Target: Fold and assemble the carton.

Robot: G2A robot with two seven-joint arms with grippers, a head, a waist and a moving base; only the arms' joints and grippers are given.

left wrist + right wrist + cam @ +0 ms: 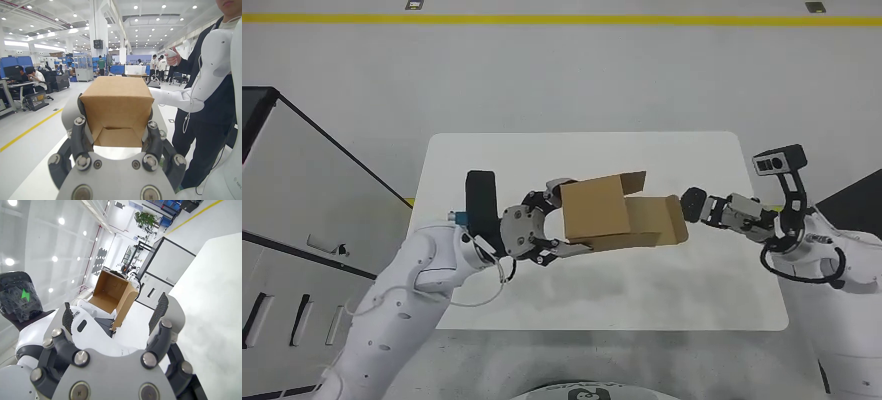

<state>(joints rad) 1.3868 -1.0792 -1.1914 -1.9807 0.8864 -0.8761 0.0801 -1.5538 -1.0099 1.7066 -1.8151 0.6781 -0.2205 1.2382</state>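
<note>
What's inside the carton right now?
Through the open end, the carton shows only bare cardboard walls, nothing loose. One inner wall faces away, unseen. The left pincer grips the other end.

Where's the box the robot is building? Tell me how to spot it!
Look at the big white table. Over its middle, the left gripper holds the carton by one end. It is the only brown cardboard thing there, with an open end and flaps facing the open right gripper.
</note>
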